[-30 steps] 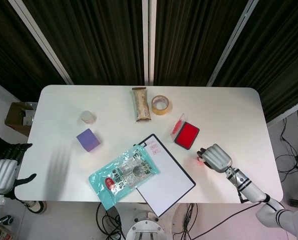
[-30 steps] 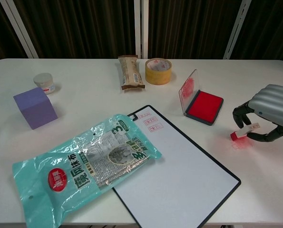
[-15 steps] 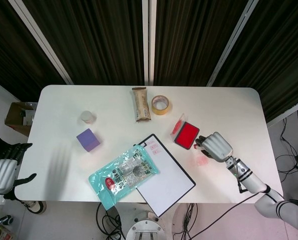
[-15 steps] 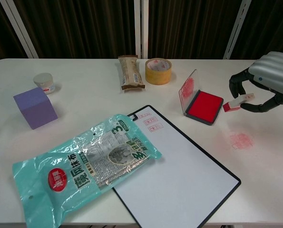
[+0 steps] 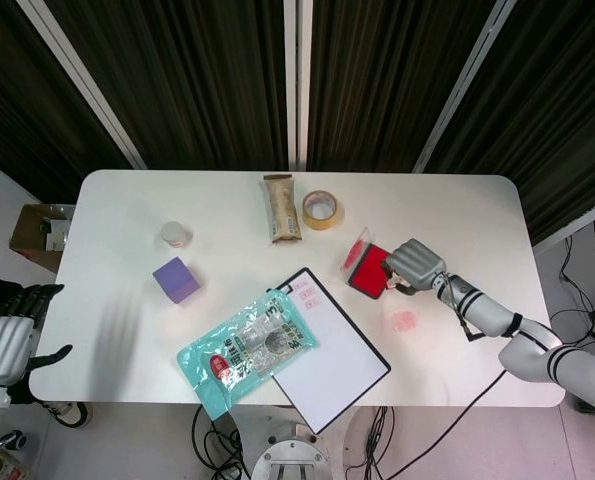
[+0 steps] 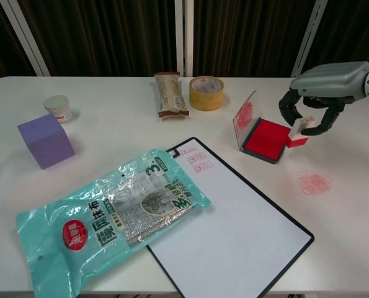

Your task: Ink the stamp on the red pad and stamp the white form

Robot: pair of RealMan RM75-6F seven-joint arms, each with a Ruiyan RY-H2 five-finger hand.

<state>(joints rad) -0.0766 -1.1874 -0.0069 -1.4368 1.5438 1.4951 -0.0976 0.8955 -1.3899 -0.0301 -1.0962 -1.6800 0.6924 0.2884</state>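
White counter (image 5: 457, 215) carries everything. Biggest item on it is the white form (image 6: 234, 230) on a black-edged clipboard, lying at an angle near the front edge, small red stamp marks near its top corner. A teal pack of cleaning cloths (image 6: 110, 214) overlaps the form's left edge. Purple cube (image 6: 46, 140) sits at the left, well apart from the form. Red ink pad (image 6: 268, 138) right of centre, clear lid (image 6: 245, 117) standing open on its left side. Brown wrapped snack bar (image 6: 171, 94) and a roll of tape (image 6: 206, 92) lie just beside each other at the back. Small white jar (image 6: 58, 108) back left. Faint red smudge (image 6: 314, 183) on the counter, in front and to the right of the pad.

Right hand (image 6: 320, 93) held above the pad's right edge, fingers curled down and pinching the stamp (image 6: 297, 134), red end of the stamp at the pad's near right corner; touching or just above, can't tell. Left hand (image 5: 5, 340) off the counter at far left, raised, fingers loosely spread, holding nothing.
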